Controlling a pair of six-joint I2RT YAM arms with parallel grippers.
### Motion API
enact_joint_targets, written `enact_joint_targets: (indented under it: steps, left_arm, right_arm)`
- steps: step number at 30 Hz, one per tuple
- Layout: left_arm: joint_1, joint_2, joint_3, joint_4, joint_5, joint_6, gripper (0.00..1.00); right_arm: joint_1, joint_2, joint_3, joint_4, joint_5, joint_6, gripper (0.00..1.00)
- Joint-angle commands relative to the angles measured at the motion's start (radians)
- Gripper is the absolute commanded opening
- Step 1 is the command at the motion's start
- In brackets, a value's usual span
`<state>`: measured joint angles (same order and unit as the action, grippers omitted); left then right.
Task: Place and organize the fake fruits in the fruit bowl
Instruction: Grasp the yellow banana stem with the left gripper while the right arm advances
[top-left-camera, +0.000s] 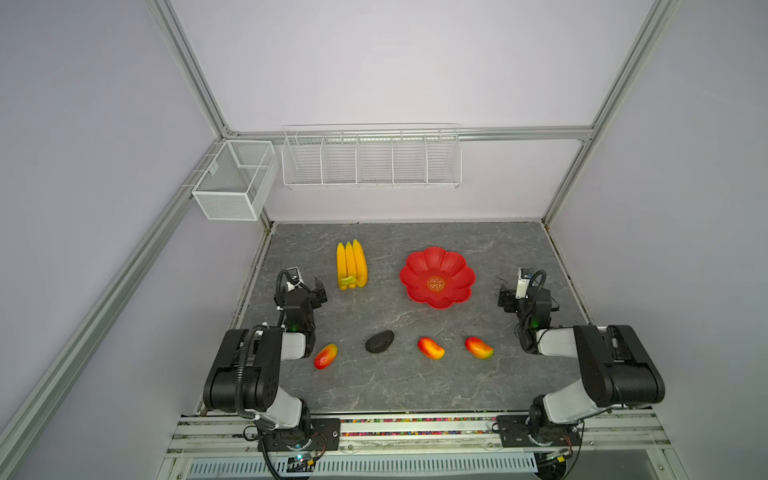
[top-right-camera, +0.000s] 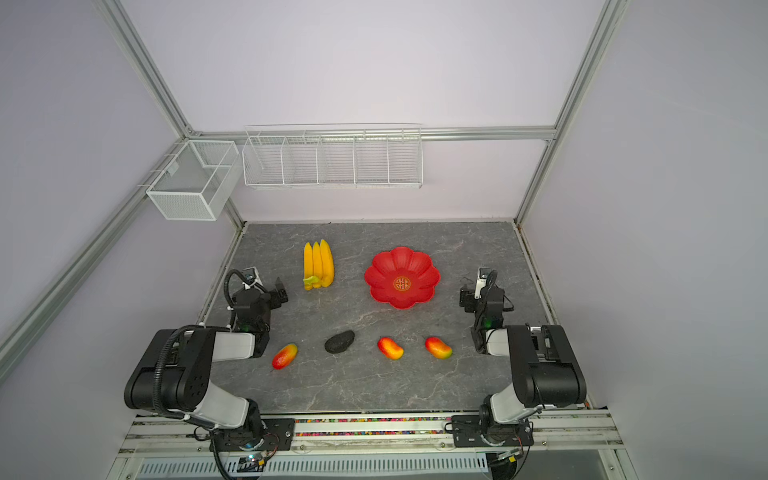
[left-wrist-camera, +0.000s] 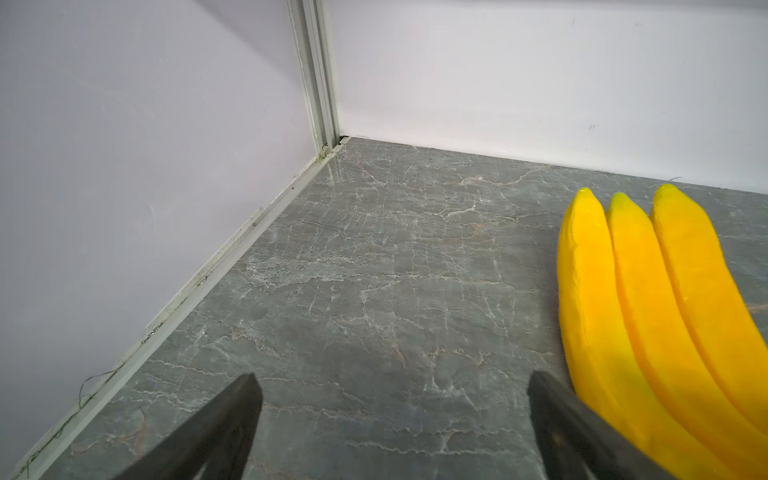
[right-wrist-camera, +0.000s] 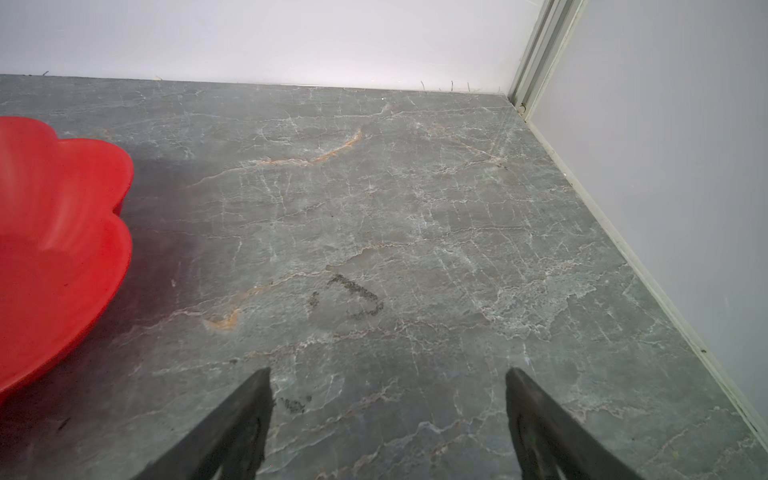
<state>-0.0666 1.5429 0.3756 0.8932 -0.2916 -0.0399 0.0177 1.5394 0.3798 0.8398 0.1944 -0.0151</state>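
The yellow banana bunch (top-left-camera: 352, 266) (left-wrist-camera: 648, 311) lies at the back left of the grey tabletop. Right of it sits the empty red fruit bowl (top-left-camera: 436, 259) (right-wrist-camera: 54, 232). Along the front lie a mango (top-left-camera: 326, 356), the dark avocado (top-left-camera: 379, 341) and two more mangoes (top-left-camera: 431, 348) (top-left-camera: 479, 348). My left gripper (top-left-camera: 319, 290) (left-wrist-camera: 392, 380) is open and empty, low over the table just left of the bananas' stem end. On the far side of the bowl my right gripper (top-left-camera: 505, 300) (right-wrist-camera: 388, 374) hovers open over bare table, holding nothing.
Two white wire baskets (top-left-camera: 235, 178) (top-left-camera: 372, 158) hang on the back and left frames above the table. Walls close the table on the left, back and right. A dark scuff mark (right-wrist-camera: 353, 297) is on the surface ahead of the right gripper.
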Motion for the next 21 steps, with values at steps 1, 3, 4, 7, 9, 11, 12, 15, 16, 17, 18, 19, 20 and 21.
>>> enact_joint_targets:
  steps: [1, 3, 4, 7, 9, 11, 12, 15, 16, 17, 18, 19, 20, 21]
  left_arm:
    - [0.002, 0.008, 0.014, 0.023, -0.004, 0.011, 1.00]
    - [0.003, 0.008, 0.014, 0.022, -0.003, 0.012, 1.00]
    - [0.002, 0.008, 0.015, 0.020, -0.003, 0.010, 1.00]
    - [0.002, 0.008, 0.012, 0.024, -0.002, 0.011, 1.00]
    - [0.002, 0.008, 0.011, 0.024, -0.001, 0.011, 1.00]
    - [0.002, 0.008, 0.013, 0.023, 0.000, 0.012, 1.00]
    - [0.002, 0.008, 0.014, 0.021, 0.004, 0.012, 1.00]
    - [0.001, -0.004, 0.012, 0.021, 0.011, 0.022, 0.99]
    - [-0.008, -0.040, 0.019, -0.016, 0.012, 0.036, 0.99]
    - [-0.017, -0.089, 0.040, -0.092, 0.022, 0.048, 0.98]
    - [-0.021, -0.132, 0.067, -0.180, 0.034, 0.052, 0.98]
    - [-0.021, -0.180, 0.103, -0.277, 0.038, 0.054, 0.98]
    - [-0.021, -0.219, 0.137, -0.353, 0.042, 0.068, 0.97]
    - [-0.021, -0.261, 0.176, -0.440, 0.043, 0.086, 0.95]
  right_arm:
    - [0.005, -0.011, 0.002, 0.031, 0.011, 0.001, 0.89]
    - [0.006, -0.011, 0.002, 0.030, 0.010, 0.001, 0.89]
    - [0.007, -0.011, 0.003, 0.030, 0.011, 0.001, 0.89]
    - [0.006, -0.012, 0.003, 0.030, 0.011, 0.001, 0.89]
    - [0.006, -0.011, 0.001, 0.030, 0.011, 0.001, 0.89]
    - [0.007, -0.011, 0.002, 0.029, 0.010, 0.001, 0.89]
    - [0.006, -0.012, 0.002, 0.030, 0.011, 0.001, 0.89]
    - [0.005, -0.014, -0.004, 0.036, 0.011, 0.001, 0.89]
    - [0.008, -0.018, -0.002, 0.040, 0.034, 0.001, 0.89]
    - [0.018, -0.040, 0.006, 0.012, 0.086, 0.009, 0.89]
    - [0.026, -0.077, 0.015, -0.043, 0.112, 0.011, 0.89]
    - [0.034, -0.145, 0.041, -0.160, 0.117, 0.006, 0.88]
    - [0.037, -0.196, 0.068, -0.260, 0.114, 0.003, 0.88]
    - [0.044, -0.242, 0.101, -0.352, 0.114, 0.002, 0.88]
